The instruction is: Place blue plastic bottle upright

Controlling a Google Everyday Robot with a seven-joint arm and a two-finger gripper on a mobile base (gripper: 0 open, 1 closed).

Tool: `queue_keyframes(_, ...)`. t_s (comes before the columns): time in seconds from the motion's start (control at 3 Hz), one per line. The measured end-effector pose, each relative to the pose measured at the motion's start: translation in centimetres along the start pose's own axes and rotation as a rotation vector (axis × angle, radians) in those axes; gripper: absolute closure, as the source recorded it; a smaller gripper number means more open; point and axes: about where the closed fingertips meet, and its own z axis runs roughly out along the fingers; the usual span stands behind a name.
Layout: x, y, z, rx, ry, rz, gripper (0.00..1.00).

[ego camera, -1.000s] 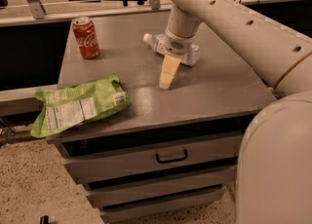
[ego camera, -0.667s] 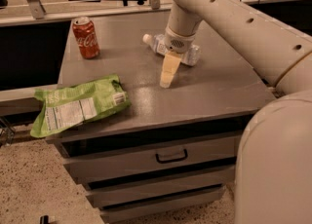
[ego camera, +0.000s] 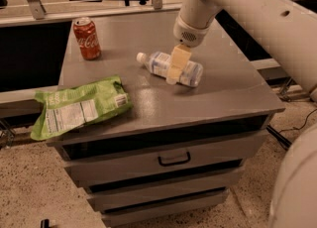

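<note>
Our gripper [ego camera: 174, 71] hangs low over the grey cabinet top [ego camera: 233, 90], right at the middle of the blue plastic bottle [ego camera: 157, 64]. The bottle lies on its side directly beneath the gripper. Its white cap [ego camera: 142, 57] points away toward the Coca-Cola can [ego camera: 87, 38], which stands upright well apart from the gripper. We cannot tell whether the gripper is parted around the bottle or already pressed onto it, because it hides the contact. The green chip bag [ego camera: 79, 107] lies well off from the gripper, nearer the front, overhanging the cabinet's edge.

We see several ways this could fail. The bottle is round and smooth, so an off-centre touch may roll it out from under the gripper. Its thin wall may give under pressure and slip. If we hold it mid-body, it may pivot as we swing it up. If its base lands tilted, it will likely topple again and roll toward an edge.
</note>
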Motion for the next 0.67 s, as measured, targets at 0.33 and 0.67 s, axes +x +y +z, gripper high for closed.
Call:
queue_keyframes(0.33,-0.5,0.6,-2.3,0.033,-0.024,-0.012,0.00)
queue_keyframes(0.67,-0.7,0.4,-1.2,0.026,-0.010,-0.009,0.00)
